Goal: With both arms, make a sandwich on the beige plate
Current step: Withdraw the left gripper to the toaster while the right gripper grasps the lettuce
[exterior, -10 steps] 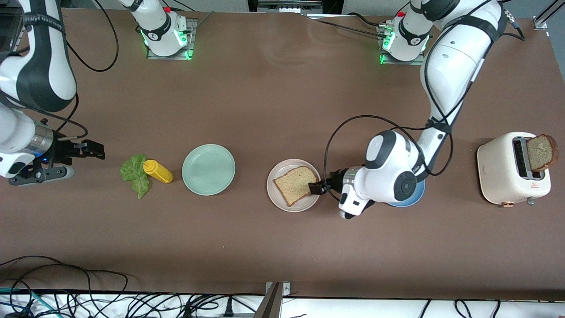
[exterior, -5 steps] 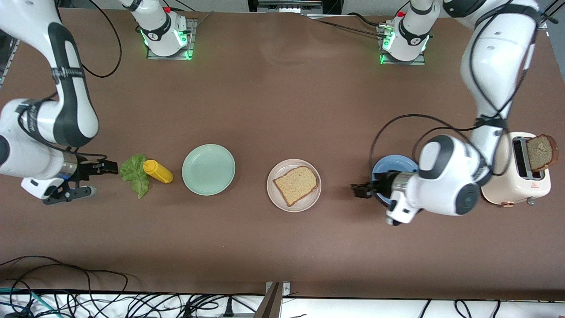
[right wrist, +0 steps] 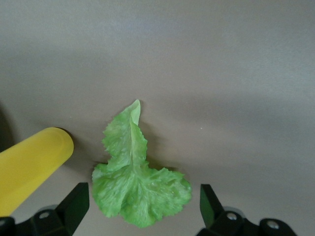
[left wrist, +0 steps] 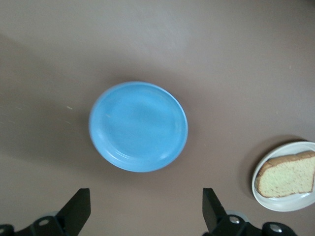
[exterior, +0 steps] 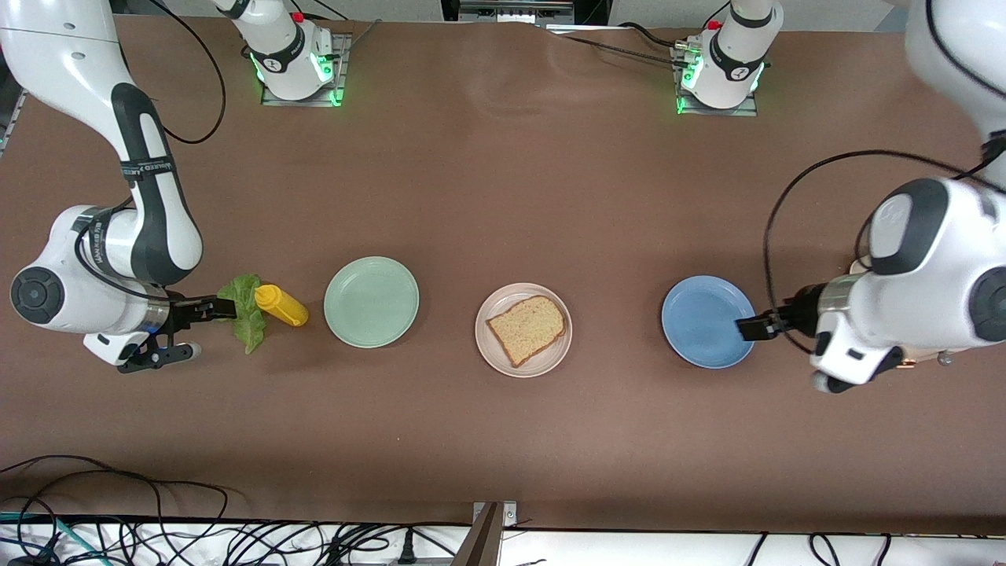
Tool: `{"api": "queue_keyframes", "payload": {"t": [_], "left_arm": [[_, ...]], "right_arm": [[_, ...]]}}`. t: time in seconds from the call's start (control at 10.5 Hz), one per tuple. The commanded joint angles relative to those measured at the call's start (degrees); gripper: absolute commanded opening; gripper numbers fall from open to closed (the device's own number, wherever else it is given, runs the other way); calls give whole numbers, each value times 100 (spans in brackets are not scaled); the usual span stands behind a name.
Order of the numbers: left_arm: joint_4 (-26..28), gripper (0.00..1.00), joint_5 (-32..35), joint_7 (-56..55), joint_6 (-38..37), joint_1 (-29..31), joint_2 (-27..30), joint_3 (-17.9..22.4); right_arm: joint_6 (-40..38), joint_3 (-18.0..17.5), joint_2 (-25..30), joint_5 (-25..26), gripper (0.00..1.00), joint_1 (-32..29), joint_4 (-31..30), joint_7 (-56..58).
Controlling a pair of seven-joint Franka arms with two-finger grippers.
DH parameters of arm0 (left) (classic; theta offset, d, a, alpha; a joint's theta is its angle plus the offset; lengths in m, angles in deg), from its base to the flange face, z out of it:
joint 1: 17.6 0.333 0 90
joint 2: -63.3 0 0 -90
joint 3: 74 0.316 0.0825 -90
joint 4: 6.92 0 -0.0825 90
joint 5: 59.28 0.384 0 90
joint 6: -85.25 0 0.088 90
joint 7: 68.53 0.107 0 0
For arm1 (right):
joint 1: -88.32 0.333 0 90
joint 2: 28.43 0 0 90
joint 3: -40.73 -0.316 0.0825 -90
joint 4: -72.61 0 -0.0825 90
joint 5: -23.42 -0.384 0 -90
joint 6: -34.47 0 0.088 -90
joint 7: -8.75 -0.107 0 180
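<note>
One bread slice (exterior: pixel 526 328) is plated; lettuce (exterior: pixel 245 314) is approached by the right gripper (exterior: pixel 222 308), both grippers' fingers apart.

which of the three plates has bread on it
The beige plate, between the other two, holds one bread slice. The mint-green plate and blue plate are bare.

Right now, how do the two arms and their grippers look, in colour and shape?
Both arms are glossy white with rounded joints and black bands; black cables loop along them. Each ends in a silver wrist ring and a black two-finger gripper: the left gripper and the right gripper. Green lights glow at both bases.
</note>
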Motion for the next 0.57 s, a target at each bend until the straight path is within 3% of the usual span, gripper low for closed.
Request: {"api": "queue_keyframes", "payload": {"t": [0.0,0.38,0.48], "left_arm": [[184,100,516,770,-59,278,588,-2],[175,100,676,1512,-207,507,1160,-2],[218,100,685,1520,-478,577,1248,-2]], "right_arm": [[474,-25,-11,-137,100,-106,-368,479],[1100,-16,-29,-612,97,-203,-923,1044],[1109,-16,-38,-612,82,-203,-941,1088]]}}
